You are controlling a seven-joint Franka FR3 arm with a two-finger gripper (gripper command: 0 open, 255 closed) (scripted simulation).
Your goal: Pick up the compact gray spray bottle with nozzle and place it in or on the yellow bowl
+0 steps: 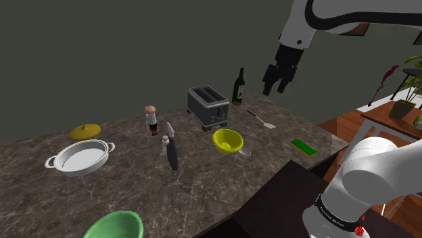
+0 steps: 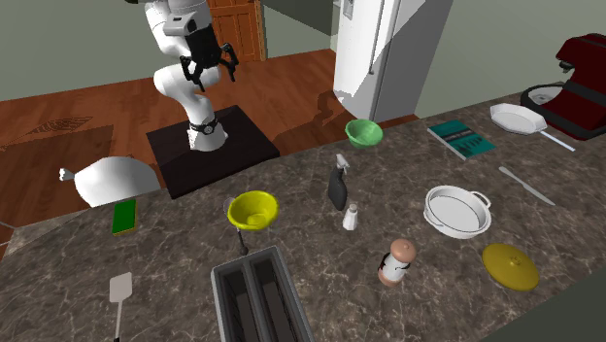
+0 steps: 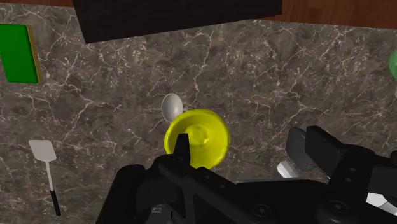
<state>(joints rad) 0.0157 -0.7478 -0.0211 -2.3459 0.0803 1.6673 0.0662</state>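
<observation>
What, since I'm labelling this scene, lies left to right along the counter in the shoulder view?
White pan → brown-capped shaker → dark spray bottle → yellow bowl → spatula → green block.

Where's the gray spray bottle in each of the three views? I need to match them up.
Shoulder view: the spray bottle stands near the picture's middle, left of the yellow bowl.
Second exterior view: the spray bottle is right of the yellow bowl.
Wrist view: the spray bottle shows in part, beside the yellow bowl.
Shared landmark: the yellow bowl.
</observation>
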